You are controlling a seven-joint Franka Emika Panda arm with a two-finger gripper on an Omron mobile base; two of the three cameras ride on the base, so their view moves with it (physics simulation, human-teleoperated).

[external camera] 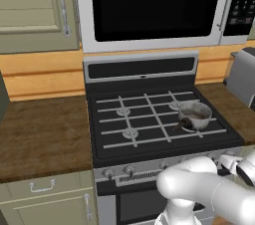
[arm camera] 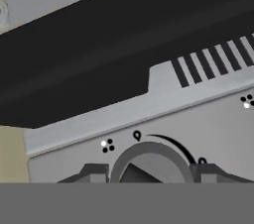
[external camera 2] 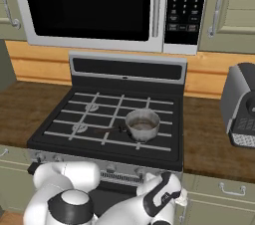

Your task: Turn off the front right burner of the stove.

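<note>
The black stove [external camera: 149, 69] [external camera 2: 124, 72] has pale grey grates and a steel front strip [arm camera: 208, 119] with knobs. A small steel pot [external camera: 194, 115] [external camera 2: 143, 125] stands on the near right grate and hides the front right burner. In the hand view my gripper [arm camera: 150, 172] is at the strip. Its two dark fingertips [arm camera: 94, 172] press either side of a round grey knob [arm camera: 151, 161], next to a black arc marking and a four-dot burner symbol. From the left base view the hand [external camera: 230, 162] sits at the strip's right end.
A big black-and-silver microwave [external camera: 154, 5] [external camera 2: 99, 5] hangs over the stove. A grey appliance [external camera: 244, 74] [external camera 2: 241, 104] stands on the right wooden counter [external camera 2: 209, 144]. The left counter [external camera: 40, 129] is bare wood. Other knobs [external camera: 130, 170] line the strip.
</note>
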